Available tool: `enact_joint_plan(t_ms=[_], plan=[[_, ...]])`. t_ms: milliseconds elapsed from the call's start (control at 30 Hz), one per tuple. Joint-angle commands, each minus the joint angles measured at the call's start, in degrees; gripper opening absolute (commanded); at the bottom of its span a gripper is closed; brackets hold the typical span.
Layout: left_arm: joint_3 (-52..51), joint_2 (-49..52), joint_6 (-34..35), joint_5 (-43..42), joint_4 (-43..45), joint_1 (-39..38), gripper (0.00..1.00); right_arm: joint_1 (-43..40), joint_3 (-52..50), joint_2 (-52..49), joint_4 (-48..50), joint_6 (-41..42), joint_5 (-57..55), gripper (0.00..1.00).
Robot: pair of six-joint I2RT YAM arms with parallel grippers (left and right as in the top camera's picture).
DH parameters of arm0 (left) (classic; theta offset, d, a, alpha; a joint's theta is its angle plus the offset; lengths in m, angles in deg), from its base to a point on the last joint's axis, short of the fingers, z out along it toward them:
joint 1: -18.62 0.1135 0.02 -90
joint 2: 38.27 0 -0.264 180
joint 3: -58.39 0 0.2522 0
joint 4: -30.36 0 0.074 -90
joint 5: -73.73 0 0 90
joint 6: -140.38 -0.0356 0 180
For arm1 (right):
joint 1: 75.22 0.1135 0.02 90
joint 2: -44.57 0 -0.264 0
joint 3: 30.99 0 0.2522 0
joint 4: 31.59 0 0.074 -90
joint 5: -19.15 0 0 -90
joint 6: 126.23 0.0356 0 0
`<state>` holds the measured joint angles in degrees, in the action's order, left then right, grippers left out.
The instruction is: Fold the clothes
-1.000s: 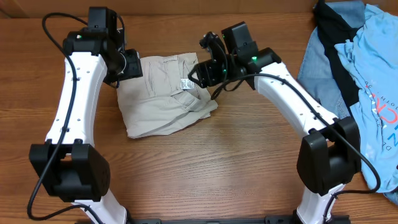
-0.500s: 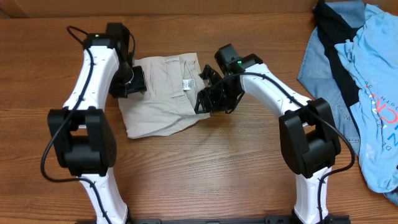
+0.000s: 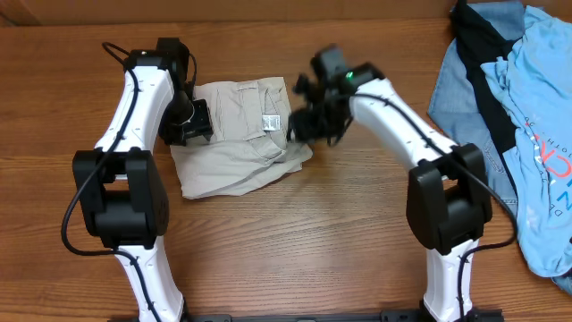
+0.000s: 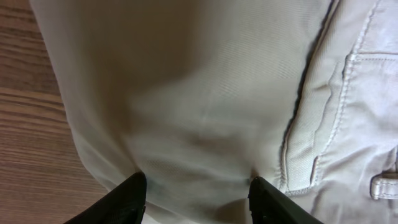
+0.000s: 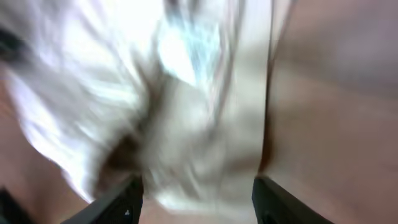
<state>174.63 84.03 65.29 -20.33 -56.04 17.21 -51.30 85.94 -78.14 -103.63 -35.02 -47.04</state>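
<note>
The shorts [image 3: 234, 148] lie on the counter [image 3: 295, 241] between the two arms, already doubled into a compact, roughly square bundle with the waistband side up and the small white label [image 3: 272, 122] showing near the right edge.

The left fingers [image 4: 129, 198] are spread apart and grasp nothing. Smooth beige cloth fills the space ahead of and between them, a stitched pocket [image 4: 367, 81] lies off to their right, and bare wood shows to their left. They sit low over the bundle's left edge.

The right fingers [image 5: 124, 205] also stand wide apart, released. That view is badly blurred: pale bunched cloth lies ahead of and between them, and I cannot tell whether they touch it. From overhead they are at the bundle's right edge, just beside the label.

As a judgement, the main folding looks done. The bundle is untidy, though: its lower edge is uneven, layers peek out, and a corner juts toward the right fingers. What seems left is squaring and flattening it, perhaps with one more fold. A heap of other garments [image 3: 523, 107] lies well apart, beyond the right arm, and looks unfolded.
</note>
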Motion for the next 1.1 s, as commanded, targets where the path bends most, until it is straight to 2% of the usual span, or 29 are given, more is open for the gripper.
enact_joint_plan(t_ms=[0,167,467,667,733,767,800,833,900,1067], plan=[[0.8,0.2,0.3,-0.4,0.0,0.2,0.56,-0.3,4.1,2.8,4.3,-3.4,6.8,0.60],[0.8,0.2,0.3,-0.5,0.0,0.2,0.56,0.9,4.0,-0.2,8.6,-3.2,15.7,0.60],[0.8,0.2,0.3,-0.5,0.0,0.2,0.56,4.3,4.0,-9.8,15.5,-2.5,16.3,0.63],[0.8,0.2,0.3,-0.5,0.0,0.2,0.56,4.5,4.0,-14.8,21.4,2.0,12.9,0.63],[0.8,0.2,0.3,-0.5,0.2,0.2,0.56,4.5,4.1,-14.8,21.8,2.0,14.3,0.55],[0.8,0.2,0.3,-0.5,0.3,0.2,0.57,4.5,4.1,-14.8,22.0,2.0,15.8,0.46],[0.8,0.2,0.3,-0.5,0.5,0.2,0.57,4.5,4.1,-14.8,21.9,2.0,18.1,0.29],[0.8,0.2,0.3,-0.5,0.5,0.2,0.57,4.5,4.1,-14.8,21.8,2.0,18.7,0.18],[0.8,0.2,0.3,-0.5,0.5,0.2,0.57,4.5,4.1,-14.7,21.5,2.0,18.7,0.04],[0.8,0.0,0.0,-0.4,0.7,0.4,0.55,3.8,7.6,-12.2,14.3,0.7,12.9,0.04]])
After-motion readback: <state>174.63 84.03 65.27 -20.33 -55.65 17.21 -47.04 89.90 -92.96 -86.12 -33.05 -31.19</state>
